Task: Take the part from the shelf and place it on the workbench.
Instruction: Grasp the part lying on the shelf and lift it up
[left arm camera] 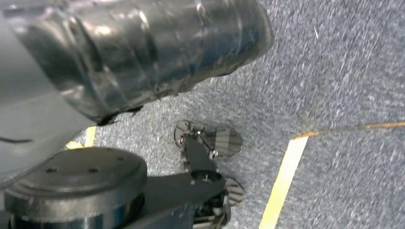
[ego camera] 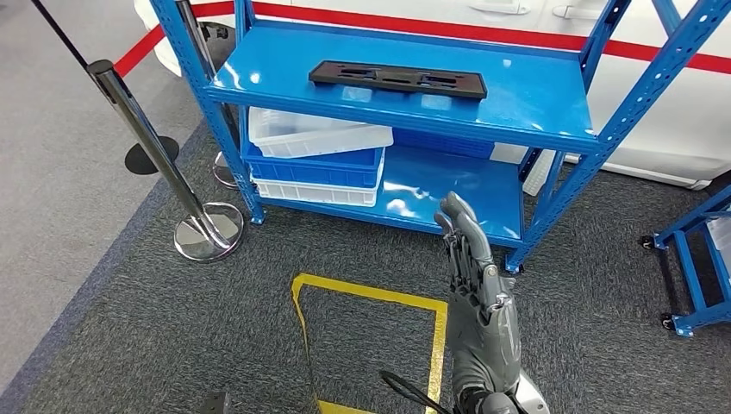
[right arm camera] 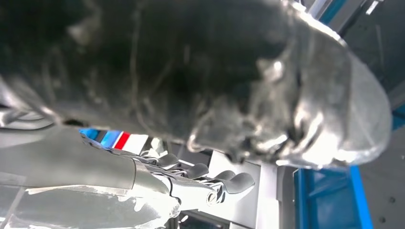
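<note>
The part [ego camera: 397,78] is a long flat black plate with cut-outs, lying on the top level of the blue shelf [ego camera: 534,103]. My right hand [ego camera: 474,276] is raised in front of the shelf's lower level, below and nearer than the part. It holds nothing, and its fingers [right arm camera: 229,181] are stretched out and close together. The grey ribbed cover of my left hand [left arm camera: 143,47] hangs over the carpet, with its fingers in view.
A white bin [ego camera: 315,134] sits in a blue bin [ego camera: 315,166] on the lower level at the left. A chrome post [ego camera: 146,129] with a round base [ego camera: 209,231] stands left of the shelf. Yellow tape [ego camera: 371,297] marks the carpet. Another blue rack [ego camera: 698,259] stands at the right.
</note>
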Controlling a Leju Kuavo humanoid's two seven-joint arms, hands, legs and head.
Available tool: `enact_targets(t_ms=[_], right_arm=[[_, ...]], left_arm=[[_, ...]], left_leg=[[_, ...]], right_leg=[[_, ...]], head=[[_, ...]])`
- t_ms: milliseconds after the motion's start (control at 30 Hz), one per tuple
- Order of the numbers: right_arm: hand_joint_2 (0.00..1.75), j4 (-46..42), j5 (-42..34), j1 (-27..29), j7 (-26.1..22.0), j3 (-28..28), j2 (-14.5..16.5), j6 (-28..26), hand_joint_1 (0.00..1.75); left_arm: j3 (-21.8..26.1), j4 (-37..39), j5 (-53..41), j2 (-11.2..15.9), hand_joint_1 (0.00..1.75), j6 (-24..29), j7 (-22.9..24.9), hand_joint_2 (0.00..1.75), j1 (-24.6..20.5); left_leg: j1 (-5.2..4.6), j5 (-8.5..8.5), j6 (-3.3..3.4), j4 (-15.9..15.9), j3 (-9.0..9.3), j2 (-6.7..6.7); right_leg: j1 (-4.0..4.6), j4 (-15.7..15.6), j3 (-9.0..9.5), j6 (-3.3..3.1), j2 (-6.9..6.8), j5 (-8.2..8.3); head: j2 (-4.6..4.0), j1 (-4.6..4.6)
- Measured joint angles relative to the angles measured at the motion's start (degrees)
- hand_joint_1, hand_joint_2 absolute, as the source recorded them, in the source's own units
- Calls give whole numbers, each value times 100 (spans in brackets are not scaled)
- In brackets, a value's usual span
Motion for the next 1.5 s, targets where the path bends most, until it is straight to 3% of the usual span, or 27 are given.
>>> enact_targets(t_ms=[67, 133, 167, 200, 233, 300, 367, 433, 533, 600, 667, 700, 733, 800, 833, 900, 1033, 1067, 1133, 1200, 1233, 1267, 1300, 1367, 1433, 1500], right_arm=[[0, -51, -2, 19, 0, -26, -16, 1, 0], [0, -75, -5, 44, 0, -48, -32, 1, 0], [0, -79, -14, 60, 0, -57, -42, 1, 0], [0, -82, -26, 77, 0, -64, -51, 1, 0], [0, -84, -40, 92, 0, -69, -57, 1, 0], [0, -93, -82, 113, -2, -79, -66, 0, 0], [0, -111, -146, 129, -13, -105, -80, 5, 0], [0, -128, -223, 154, -39, -146, -97, 20, 0], [0, -155, -296, 185, -69, -204, -119, 32, 0], [0, -170, -299, 207, -73, -226, -141, 32, 0], [0, -174, -309, 245, -75, -237, -156, 31, 0], [0, -174, -325, 264, -77, -244, -160, 30, 0], [0, -174, -345, 276, -81, -252, -161, 29, 0], [0, -175, -378, 284, -92, -262, -169, 28, 0], [0, -177, -388, 287, -99, -263, -175, 28, 0], [0, -185, -398, 299, -111, -267, -185, 30, 0], [0, -197, -437, 325, -128, -297, -197, 32, 0], [0, -198, -458, 328, -139, -305, -197, 31, 0], [0, -200, -491, 340, -170, -311, -197, 30, 0], [0, -200, -501, 360, -190, -312, -197, 29, 0], [0, -200, -502, 367, -193, -312, -197, 30, 0], [0, -200, -504, 372, -197, -312, -197, 33, 0], [0, -200, -513, 373, -208, -312, -196, 45, 0], [0, -191, -595, 366, -268, -312, -186, 92, 0], [0, -156, -721, 339, -354, -311, -151, 161, 0], [0, -92, -780, 269, -398, -310, -99, 233, 0]], left_arm=[[-13, 0, 4, -20, 0, 9, 1, 0, -5], [-35, 0, 10, -41, 0, 10, 2, 0, -2], [-44, 0, 15, -49, 0, 17, 7, 0, 6], [-48, 0, 18, -56, 0, 33, 15, 0, 14], [-49, 0, 21, -66, 0, 62, 23, 0, 19], [-53, 0, 25, -91, 0, 165, 37, 0, 16], [-64, 0, 27, -137, 0, 300, 42, 0, 0], [-77, 0, 32, -192, 0, 411, 42, 0, -10], [-84, 0, 35, -277, 0, 471, 40, 0, 12], [-87, 0, 34, -316, 0, 479, 38, 0, 11], [-91, 0, 34, -332, 0, 483, 39, 0, 9], [-92, 0, 33, -336, 0, 484, 40, 0, 12], [-92, 0, 33, -340, 0, 486, 43, 0, 16], [-92, 0, 28, -351, 0, 491, 49, 0, 24], [-93, 0, 26, -357, 0, 495, 51, 0, 21], [-97, 0, 21, -361, 0, 507, 55, 0, 12], [-106, 0, 22, -368, 0, 523, 71, 0, -1], [-107, 0, 23, -369, 0, 526, 74, 0, -7], [-109, 0, 23, -372, 0, 530, 81, 0, -11], [-111, 0, 27, -372, 0, 536, 90, 0, 4], [-112, 0, 32, -372, 0, 540, 93, 0, 14], [-112, 0, 44, -371, 0, 550, 94, 0, 19], [-112, 0, 70, -370, 0, 565, 91, 0, 20], [-112, 1, 168, -366, 0, 612, 57, 0, 11], [-110, 2, 286, -363, 0, 648, 16, 0, 7], [-109, 2, 376, -362, 0, 667, -2, 0, 17]], left_leg=[[14, -211, -55, 432, -203, 5], [27, -462, -90, 1153, -599, 4], [33, -495, -99, 1413, -769, 5], [35, -427, -100, 1491, -857, 5], [36, -264, -91, 1370, -848, 5], [28, 169, -42, 699, -596, 6], [-3, 353, 19, 129, -337, 6], [-34, 313, 62, -23, -265, 2], [10, 321, 138, -128, -191, 0], [25, 309, 183, -167, -137, 4], [25, 272, 210, -164, -108, 5], [26, 249, 211, -162, -85, 2], [28, 220, 206, -158, -53, -3], [34, 145, 171, -136, 23, -15], [25, 103, 138, -106, 41, -22], [8, 46, 65, -64, 29, -30], [33, -66, -46, 72, -7, -10], [38, -166, -69, 287, -107, -3], [41, -428, -94, 1019, -516, 5], [39, -500, -84, 1583, -912, 4], [33, -378, -61, 1582, -976, 4], [21, -158, -24, 1351, -925, 4], [-1, 104, 24, 967, -792, 4], [-64, 395, 120, 276, -506, 9], [-108, 377, 163, 42, -398, 7], [-91, 374, 184, -51, -344, 1]], right_leg=[[-19, -33, 54, -58, -9, -15], [-12, -32, 89, -98, -20, -47], [-8, -30, 108, -108, -18, -65], [-5, -27, 130, -111, -12, -85], [-4, -23, 158, -110, -5, -108], [0, -18, 226, -89, 8, -162], [11, -13, 263, -39, 9, -211], [16, -27, 269, 21, -1, -233], [19, 95, 236, 103, -15, -345], [7, 671, -50, 144, -11, -614], [-17, 1380, -470, 181, -11, -828], [-37, 1527, -595, 200, -12, -794], [-61, 1459, -615, 217, -13, -646], [-113, 806, -396, 243, -14, -180], [-117, 459, -258, 247, -12, -28], [-107, 126, -126, 201, 0, 33], [-86, 80, -61, 38, 18, -37], [-88, 69, -26, 0, 10, -53], [-69, 65, 25, -56, -7, -94], [-37, 66, 73, -84, -3, -137], [-21, 66, 109, -90, 5, -164], [-8, 65, 156, -92, 13, -194], [2, 63, 206, -90, 19, -228], [18, 58, 271, -63, 20, -288], [15, 36, 284, -16, 16, -316], [10, 11, 301, 35, 5, -336]], head=[[0, -15], [0, -24], [0, -24], [0, -24], [0, -26], [0, -24], [0, -22], [0, -20], [0, -5], [0, 15], [0, 23], [0, 23], [0, 22], [0, 26], [0, 31], [0, 31], [0, 6], [0, -4], [0, -26], [0, -27], [0, -28], [0, -28], [0, -27], [0, -25], [0, -22], [0, -19]])
